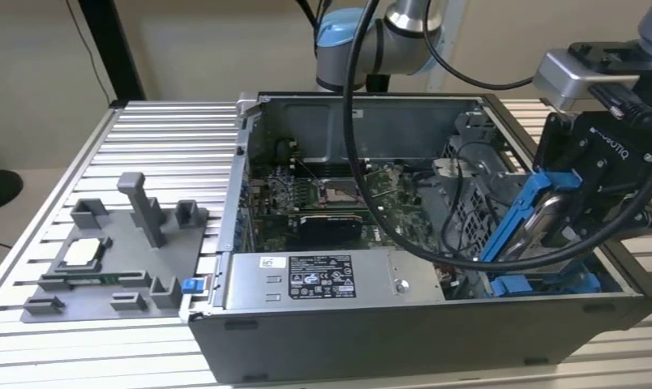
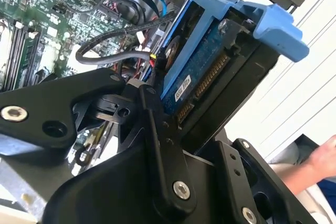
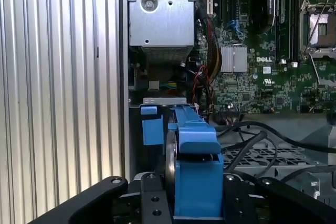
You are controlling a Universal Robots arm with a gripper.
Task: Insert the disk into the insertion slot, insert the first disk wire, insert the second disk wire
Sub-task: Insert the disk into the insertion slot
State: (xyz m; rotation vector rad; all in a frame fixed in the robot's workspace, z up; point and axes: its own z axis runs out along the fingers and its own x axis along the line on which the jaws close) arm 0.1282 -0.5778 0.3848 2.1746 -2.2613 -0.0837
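Claw [image 3: 192, 183] tight around the disk [image 3: 195, 136]

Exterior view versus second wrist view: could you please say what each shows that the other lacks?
Exterior view: the grey power-supply box and a grey plastic fixture tray on the ribbed metal table. Second wrist view: a gold connector row and a person's hand. Both: the black tool gripping the silver disk in its blue plastic carrier, plus the green motherboard.
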